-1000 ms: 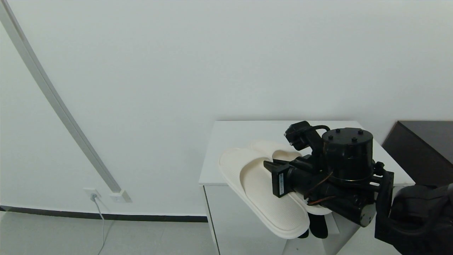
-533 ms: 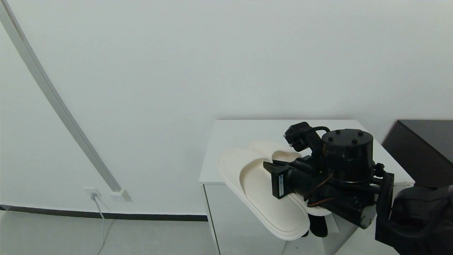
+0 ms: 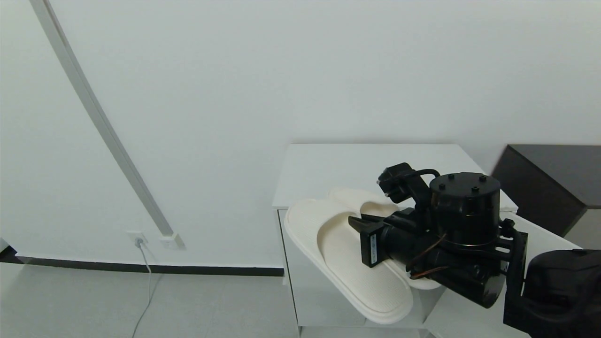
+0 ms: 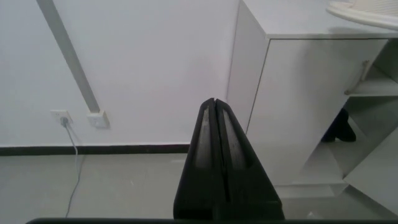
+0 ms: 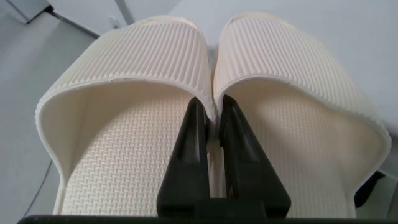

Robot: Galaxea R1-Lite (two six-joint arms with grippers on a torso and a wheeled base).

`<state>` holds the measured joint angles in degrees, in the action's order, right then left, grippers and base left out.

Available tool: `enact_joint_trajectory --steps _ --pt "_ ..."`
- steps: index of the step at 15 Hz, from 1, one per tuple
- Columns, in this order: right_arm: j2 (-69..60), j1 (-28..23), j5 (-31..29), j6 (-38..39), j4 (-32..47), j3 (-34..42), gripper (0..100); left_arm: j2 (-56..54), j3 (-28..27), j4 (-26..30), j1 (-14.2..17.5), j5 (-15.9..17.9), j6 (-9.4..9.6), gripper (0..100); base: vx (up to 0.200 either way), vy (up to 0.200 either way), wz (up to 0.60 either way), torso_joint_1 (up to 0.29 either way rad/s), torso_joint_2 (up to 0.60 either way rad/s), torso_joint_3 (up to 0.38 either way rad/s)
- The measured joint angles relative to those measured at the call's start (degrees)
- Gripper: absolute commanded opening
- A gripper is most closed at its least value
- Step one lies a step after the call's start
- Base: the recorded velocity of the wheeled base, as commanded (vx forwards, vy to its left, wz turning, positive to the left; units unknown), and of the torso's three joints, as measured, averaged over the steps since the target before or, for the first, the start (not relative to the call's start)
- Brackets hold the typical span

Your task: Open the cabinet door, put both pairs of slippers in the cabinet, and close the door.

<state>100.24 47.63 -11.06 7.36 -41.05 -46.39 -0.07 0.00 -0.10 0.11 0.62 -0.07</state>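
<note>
1. The right gripper [image 5: 212, 107] is clamped tight. Its two fingers squeeze the inner walls of both slippers [image 3: 347, 267] together, one wall from each shoe, so a single pinch carries the whole cream pair.
2. The pair hangs in the air at the cabinet [image 3: 357, 164], toes up by its top front edge and heels sloping down and out in front. That tilt looks like a carry pose, not yet a placing one.
3. The left gripper [image 4: 214, 109] sits low, out in front of the cabinet's left corner. Its fingers are pressed flat together with nothing between them, and it looks parked clear of the working side.
4. On the cabinet front, the closed door [image 4: 311, 106] carries a handle [image 4: 364, 73] at its inner edge. Beside it the cabinet stands open, with a shelf [image 4: 373, 87] showing. A dark shape [image 4: 341, 127] sits below that shelf, too small to tell what it is.
5. The open door [image 3: 551, 237] swings out from the cabinet's right side, close under the right arm.
6. The opening is bounded by the closed door's edge, the shelf lip and the swung door. I judge the wide pair must drop below the cabinet's top and level out to slide in.
7. Open floor [image 3: 141, 305] lies left of the cabinet, and dark furniture [image 3: 554, 183] crowds its right.
</note>
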Motion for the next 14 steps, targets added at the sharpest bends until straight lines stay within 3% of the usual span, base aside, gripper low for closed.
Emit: enact_joint_trajectory --steps 2,14 --pt "0.00 0.02 -0.02 0.02 0.05 0.00 0 0.00 0.00 0.00 0.00 0.00 0.00 0 -0.200 0.000 0.00 0.002 0.00 0.005" --pt "0.00 0.20 -0.11 -0.06 -0.09 1.10 0 0.00 0.00 0.02 -0.01 0.00 0.00 0 0.000 0.000 0.00 0.000 0.00 0.000"
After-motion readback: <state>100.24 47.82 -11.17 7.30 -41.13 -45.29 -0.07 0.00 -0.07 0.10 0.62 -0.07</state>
